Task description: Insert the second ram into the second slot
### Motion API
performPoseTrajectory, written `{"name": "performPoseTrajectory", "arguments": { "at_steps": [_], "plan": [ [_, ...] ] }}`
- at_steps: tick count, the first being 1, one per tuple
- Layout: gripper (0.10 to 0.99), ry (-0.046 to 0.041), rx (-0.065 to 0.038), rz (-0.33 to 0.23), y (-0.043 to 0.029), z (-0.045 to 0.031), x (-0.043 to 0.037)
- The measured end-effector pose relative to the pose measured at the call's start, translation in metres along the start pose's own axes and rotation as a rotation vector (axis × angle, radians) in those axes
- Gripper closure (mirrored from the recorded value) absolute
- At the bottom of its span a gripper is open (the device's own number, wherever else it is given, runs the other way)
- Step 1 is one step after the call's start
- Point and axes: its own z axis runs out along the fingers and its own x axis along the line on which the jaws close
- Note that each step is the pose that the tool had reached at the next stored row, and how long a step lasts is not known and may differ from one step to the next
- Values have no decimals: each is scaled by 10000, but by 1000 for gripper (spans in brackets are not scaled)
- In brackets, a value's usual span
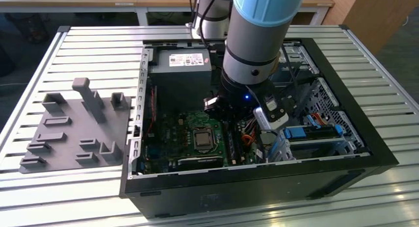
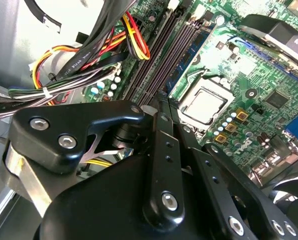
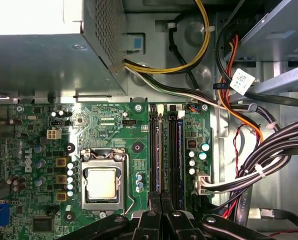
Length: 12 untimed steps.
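Reaches steeply down into the open computer case (image 1: 262, 190), wrist low inside its walls in the exterior view. Hangs the gripper (image 3: 161, 202) right over the memory slots (image 3: 165, 150) of the motherboard (image 3: 109, 125), beside the processor socket (image 3: 103, 182) and apart from the cable bundle (image 3: 269, 155). Shows the fingers (image 2: 163, 150) drawn together at the tips, in line with the slots; cannot tell whether anything is pinched between them. Cannot single out the second ram for sure: shows a thin dark blue edge (image 3: 179, 160) seated along the slot on the cable side.
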Motion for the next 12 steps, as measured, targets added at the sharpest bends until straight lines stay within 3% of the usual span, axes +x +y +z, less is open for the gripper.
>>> {"name": "performPoseTrajectory", "arguments": {
  "at_steps": [12],
  "plan": [
    [973, -9, -2, 179, -1, 58, -19]
  ]
}}
